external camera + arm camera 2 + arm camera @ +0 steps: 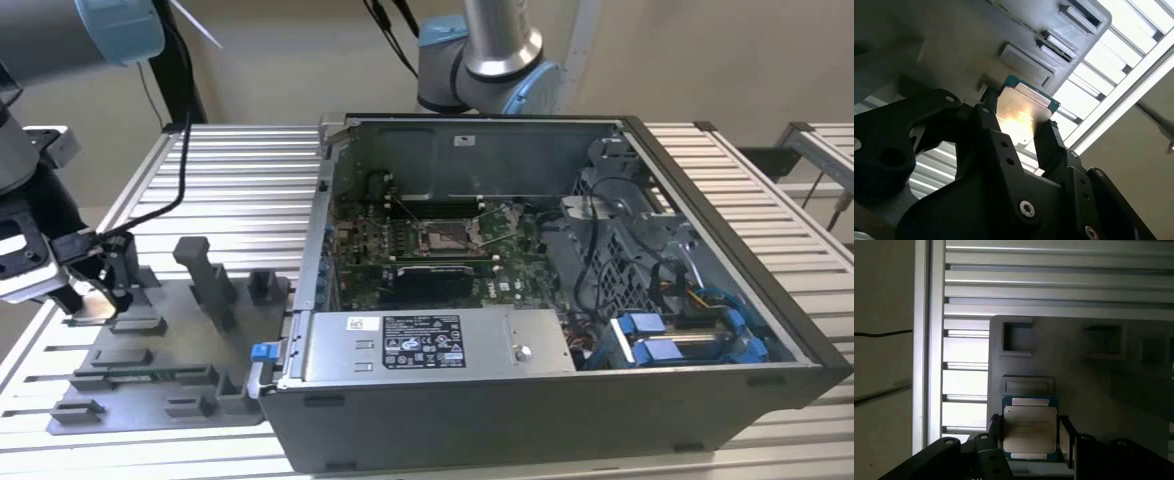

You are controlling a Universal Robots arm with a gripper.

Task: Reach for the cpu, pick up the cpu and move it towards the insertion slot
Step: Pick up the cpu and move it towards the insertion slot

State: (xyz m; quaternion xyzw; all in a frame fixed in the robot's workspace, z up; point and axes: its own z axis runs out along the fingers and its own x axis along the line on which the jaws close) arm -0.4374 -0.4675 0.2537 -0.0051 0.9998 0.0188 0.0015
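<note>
I see the cpu (pixel 1030 434) in the first wrist view: a thin square chip with a pale silver lid on a green-edged base, held between my gripper fingers over the grey fixture plate (pixel 1079 380). The insertion slot (pixel 445 238), silver-framed with a dark centre, faces up in the green motherboard (pixel 514 245) inside the open computer case (pixel 534 420).

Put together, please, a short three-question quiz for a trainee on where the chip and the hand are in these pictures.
1. Fill in: the socket is set in a ___ board inside the computer case.
2. True or false: the chip already sits in the socket.
3. In the exterior view, where is the hand? A: inside the computer case. B: over the grey tray at that view's left. C: on the socket.
Key: 1 green. 2 false, the chip is at the hand, over the grey tray. 3 B.
</note>
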